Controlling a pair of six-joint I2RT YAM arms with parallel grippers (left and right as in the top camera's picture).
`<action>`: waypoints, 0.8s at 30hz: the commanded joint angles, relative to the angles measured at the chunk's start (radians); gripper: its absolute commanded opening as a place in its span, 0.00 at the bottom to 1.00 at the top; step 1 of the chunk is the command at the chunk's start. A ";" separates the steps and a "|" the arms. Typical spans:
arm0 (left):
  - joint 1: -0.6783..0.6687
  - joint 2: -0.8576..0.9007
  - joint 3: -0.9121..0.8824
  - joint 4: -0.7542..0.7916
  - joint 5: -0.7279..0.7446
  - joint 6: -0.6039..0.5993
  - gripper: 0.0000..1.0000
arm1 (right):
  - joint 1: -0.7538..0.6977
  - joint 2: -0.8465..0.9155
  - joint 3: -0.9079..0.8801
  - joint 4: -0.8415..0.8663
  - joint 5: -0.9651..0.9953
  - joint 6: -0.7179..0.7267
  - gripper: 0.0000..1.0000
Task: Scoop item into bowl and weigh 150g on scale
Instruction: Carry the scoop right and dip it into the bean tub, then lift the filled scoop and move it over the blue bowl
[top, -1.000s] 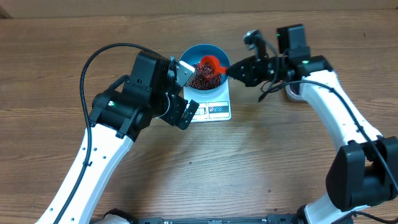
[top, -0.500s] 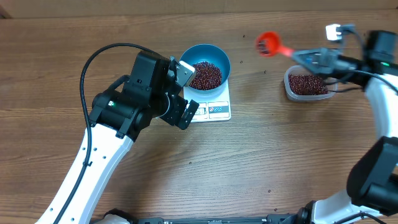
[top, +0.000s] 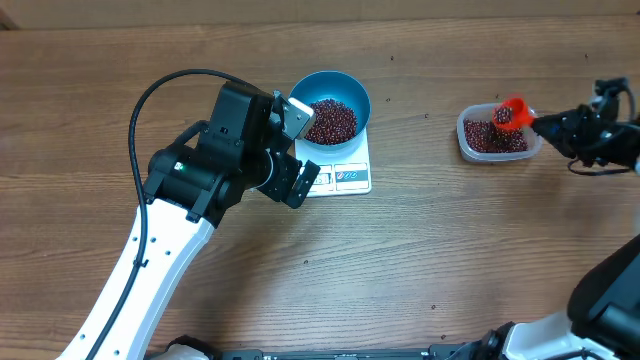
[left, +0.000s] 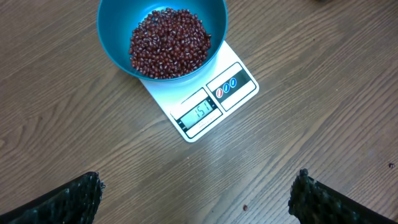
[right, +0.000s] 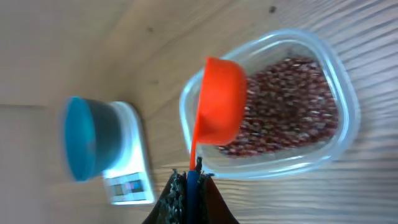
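The bright-blue bowl (top: 345, 88) (left: 112, 31) stands on the white scale (top: 345, 178) (left: 239, 84) and holds a heap of dark red-brown beans (top: 330, 120) (left: 169, 34). The scale's display (left: 200, 112) reads 151. My left gripper (top: 303, 148) (left: 196, 199) hovers open just left of the scale with nothing between its fingers. At the far right, my right gripper (top: 558, 126) (right: 189, 183) is shut on the handle of an orange scoop (top: 512, 112) (right: 217, 109). The scoop hangs over a clear tub (top: 470, 145) (right: 345, 87) of beans and carries a few beans.
A stray bean (left: 244, 207) lies on the wooden table below the scale. More loose beans dot the table. The left arm's black cable (top: 150, 100) loops above its body. The scale (right: 127, 180) and bowl (right: 87, 140) show blurred at left in the right wrist view.
My right arm has swung the orange scoop from over the blue bowl rightward and down to the clear tub. The left arm and bowl have not moved.
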 joint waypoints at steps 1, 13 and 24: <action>-0.001 0.003 0.007 0.001 0.000 -0.010 1.00 | 0.099 -0.085 0.015 0.010 0.313 -0.014 0.04; -0.001 0.003 0.007 0.001 0.000 -0.010 1.00 | 0.434 -0.102 0.015 0.038 0.950 -0.014 0.04; -0.001 0.003 0.007 0.001 0.000 -0.010 1.00 | 0.572 -0.102 0.015 -0.006 1.206 -0.015 0.04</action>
